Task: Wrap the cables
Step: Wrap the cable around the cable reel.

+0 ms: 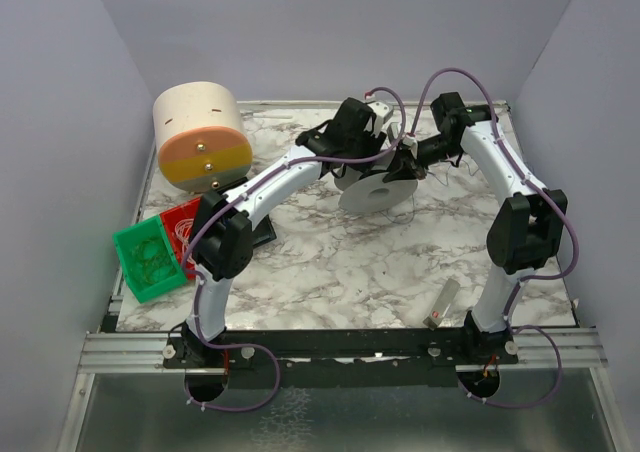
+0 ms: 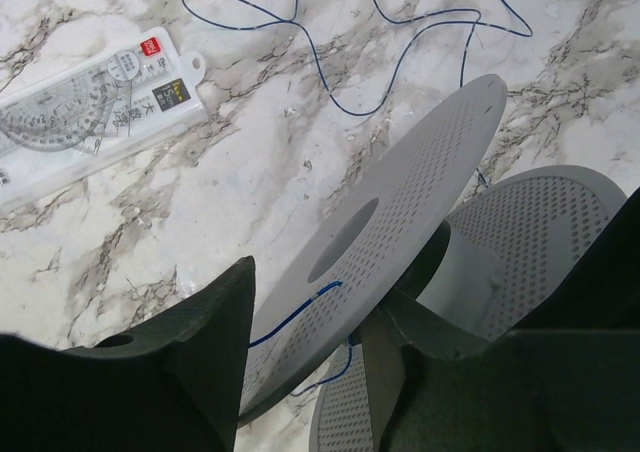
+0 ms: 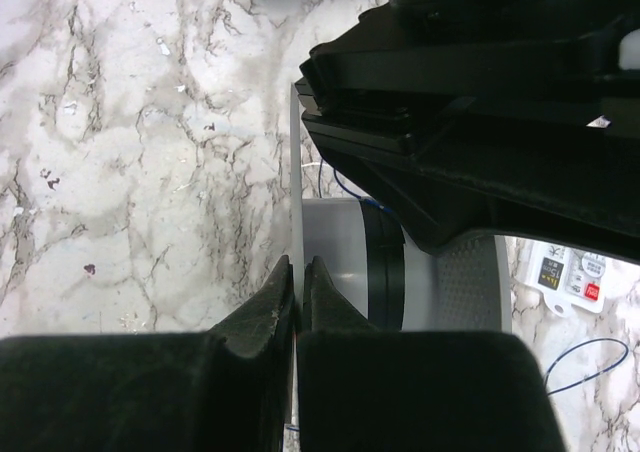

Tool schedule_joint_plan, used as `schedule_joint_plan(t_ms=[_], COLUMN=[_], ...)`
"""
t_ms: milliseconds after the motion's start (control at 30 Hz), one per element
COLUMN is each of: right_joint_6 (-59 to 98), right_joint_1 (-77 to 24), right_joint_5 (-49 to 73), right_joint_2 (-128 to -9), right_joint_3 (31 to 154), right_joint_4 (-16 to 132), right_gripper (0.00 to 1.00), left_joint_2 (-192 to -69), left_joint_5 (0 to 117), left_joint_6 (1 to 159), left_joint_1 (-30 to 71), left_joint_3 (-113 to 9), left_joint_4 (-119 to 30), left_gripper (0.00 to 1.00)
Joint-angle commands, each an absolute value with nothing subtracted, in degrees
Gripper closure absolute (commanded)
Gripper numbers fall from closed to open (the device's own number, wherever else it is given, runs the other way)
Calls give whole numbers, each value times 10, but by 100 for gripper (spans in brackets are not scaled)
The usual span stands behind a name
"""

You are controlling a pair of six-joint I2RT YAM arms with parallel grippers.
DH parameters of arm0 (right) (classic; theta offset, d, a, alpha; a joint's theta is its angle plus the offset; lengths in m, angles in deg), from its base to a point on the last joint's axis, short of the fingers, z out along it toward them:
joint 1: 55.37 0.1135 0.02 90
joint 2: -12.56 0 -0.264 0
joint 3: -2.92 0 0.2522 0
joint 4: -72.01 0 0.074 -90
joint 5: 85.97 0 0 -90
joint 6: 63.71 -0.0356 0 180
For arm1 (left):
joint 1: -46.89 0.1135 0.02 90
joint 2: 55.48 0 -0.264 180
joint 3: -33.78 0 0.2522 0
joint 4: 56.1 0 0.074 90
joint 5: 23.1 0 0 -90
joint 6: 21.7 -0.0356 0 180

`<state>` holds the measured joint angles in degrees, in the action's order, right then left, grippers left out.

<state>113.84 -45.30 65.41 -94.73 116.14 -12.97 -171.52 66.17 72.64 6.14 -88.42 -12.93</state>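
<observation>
Left gripper (image 2: pixel 312 310) fingers spread astride the tilted spool (image 2: pixel 425 197) flange; the cable (image 2: pixel 296 313) runs between them, slanting up towards the centre hole. Its far loops sprawl sideways over marble. Right gripper (image 3: pixel 298 272) pinches a flange edge, hub half hidden

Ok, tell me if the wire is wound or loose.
Mostly loose: the wire lies in wavy loops on the table; one stretch reaches the spool.

robot lab cell: marble-look table (image 1: pixel 330 272) in plain-walled booth (image 1: pixel 60 122) w/ alu rail frame (image 1: pixel 130 350).
</observation>
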Motion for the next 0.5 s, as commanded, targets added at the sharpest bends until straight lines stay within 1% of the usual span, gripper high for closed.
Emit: schedule_joint_plan(t_ms=[0, 167, 267, 333, 367, 433, 467], right_joint_6=[1130, 1114, 1092, 1079, 1072, 1055, 1050], right_joint_1=[-454, -454, -456, -458, -459, -463, -465], right_joint_5=[693, 689, 686, 683, 683, 682, 682], right_joint_2=[-935, -936, -934, -932, -930, -926, -924], right_joint_3=[1164, 1168, 1168, 1168, 1168, 1166, 1166], right_joint_4=[-110, -100, -78, -64, -57, -40, -33], right_gripper=[99, 100, 100, 99, 100, 99, 100], left_joint_2=[-1721, -1718, -1720, -1721, -1721, -1721, -1720], left_joint_5=[677, 670, 670, 670, 670, 670, 670], left_joint_6=[728, 721, 719, 718, 718, 716, 716], left_joint_1=[59, 60, 60, 59, 60, 60, 61], left_joint_3=[-872, -866, -864, -863, -863, -862, -862], left_joint_4=[-132, -128, -121, -117, -114, -111, -109], left_gripper=[56, 56, 60, 64, 69, 72, 76])
